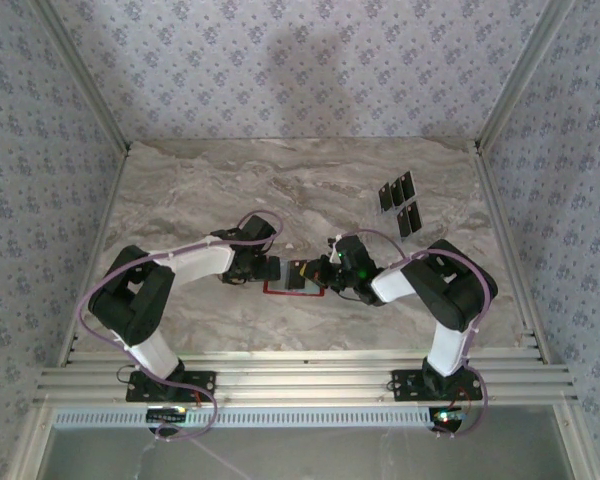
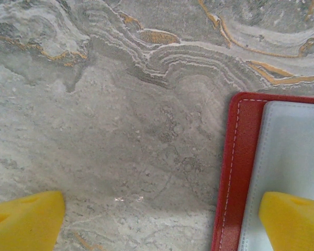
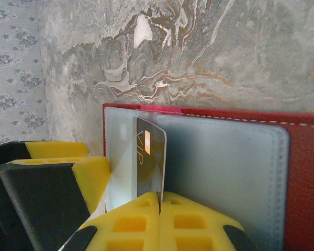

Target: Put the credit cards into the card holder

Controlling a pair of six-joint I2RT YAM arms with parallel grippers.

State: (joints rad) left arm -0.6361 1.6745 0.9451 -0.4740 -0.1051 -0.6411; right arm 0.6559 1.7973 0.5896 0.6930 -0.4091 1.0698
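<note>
Right gripper (image 3: 159, 209) clamped on one card (image 3: 149, 162), edge-on over open red wallet (image 3: 303, 172), tabletop (image 1: 210, 190) centre. Left gripper (image 2: 159, 219) wide open, holding nothing, at wallet's 9 o'clock edge. Spare cards (image 1: 400, 203) at 2 o'clock.

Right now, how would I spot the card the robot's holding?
On the marble table, find the open red wallet between the arms. The card stands on edge there, pinched in the right claw; the other cards stand propped in a clear rack, far right.
</note>
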